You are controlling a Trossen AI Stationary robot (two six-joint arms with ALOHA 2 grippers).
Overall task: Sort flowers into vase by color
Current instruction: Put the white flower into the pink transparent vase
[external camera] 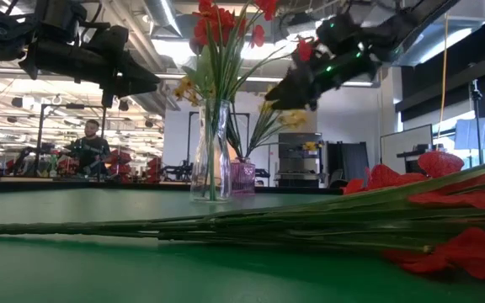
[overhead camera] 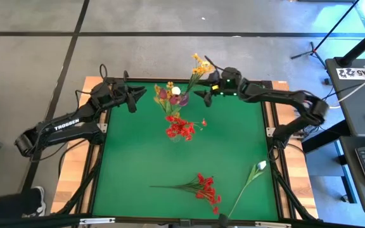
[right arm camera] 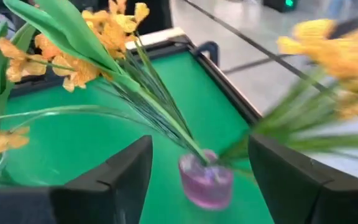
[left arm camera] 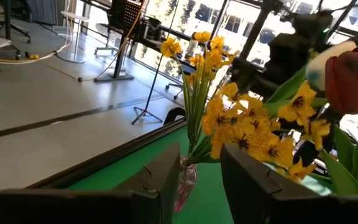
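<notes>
Matt green table mat (overhead camera: 132, 158), clear glass vase (external camera: 211, 151) (glossy).

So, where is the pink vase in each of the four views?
High view: hidden under the flowers near the table's far edge.
Low view: pink vase, centre, just right of the clear vase.
Left wrist view: low, between the fingers.
Right wrist view: low centre.
Shared landmark: yellow sprays rising from it.

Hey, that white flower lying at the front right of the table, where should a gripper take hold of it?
Probably mid-stem, from straight above. The white flower lies flat on the green table, its thin stem running diagonally from the bud toward the front edge, well clear of the red spray. Turn the fingers across the stem, avoiding the bud and leaves.
</notes>
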